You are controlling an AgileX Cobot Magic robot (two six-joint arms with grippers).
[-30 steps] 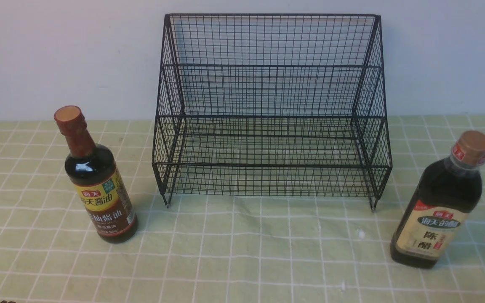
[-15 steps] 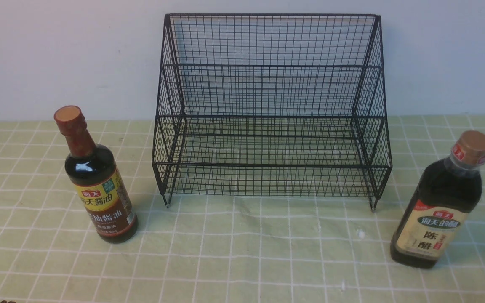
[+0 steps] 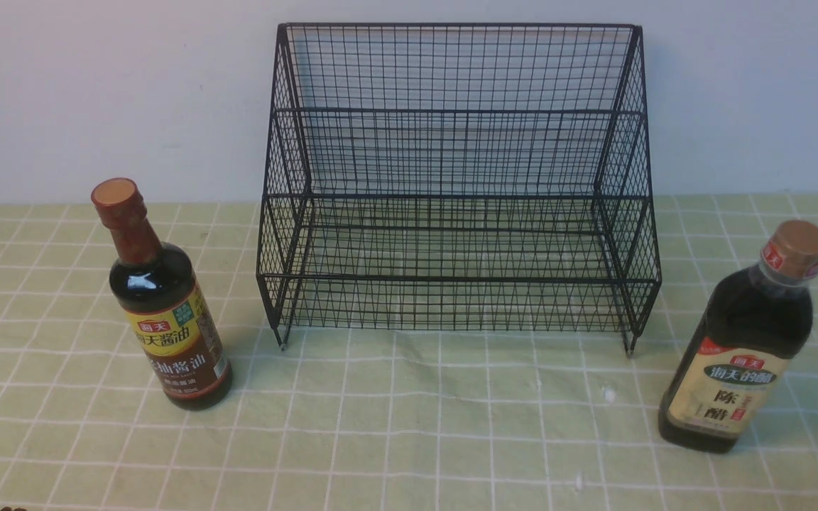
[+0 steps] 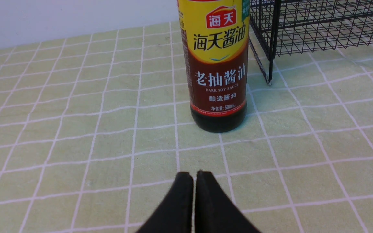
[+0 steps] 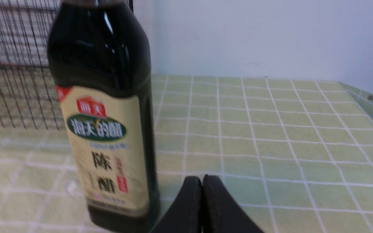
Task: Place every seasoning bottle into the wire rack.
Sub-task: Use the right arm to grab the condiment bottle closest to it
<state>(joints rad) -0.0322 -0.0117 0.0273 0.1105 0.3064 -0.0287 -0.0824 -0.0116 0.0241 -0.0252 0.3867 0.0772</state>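
Flanking: soy bottle (image 3: 167, 326) lower left, vinegar bottle (image 3: 739, 355) lower right, one per arm
Wire rack (image 3: 451, 277): centre, empty
Left gripper (image 4: 194, 173), right gripper (image 5: 202, 177): closed, holding nothing

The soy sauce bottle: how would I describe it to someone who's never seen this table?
Find the black wire-mesh rack at the back of the green checked tablecloth. Left of it stands a dark-liquid bottle. Unlike the wider gold-capped, cream-labelled bottle on the right, it has a long neck, red-brown cap and yellow-brown label.
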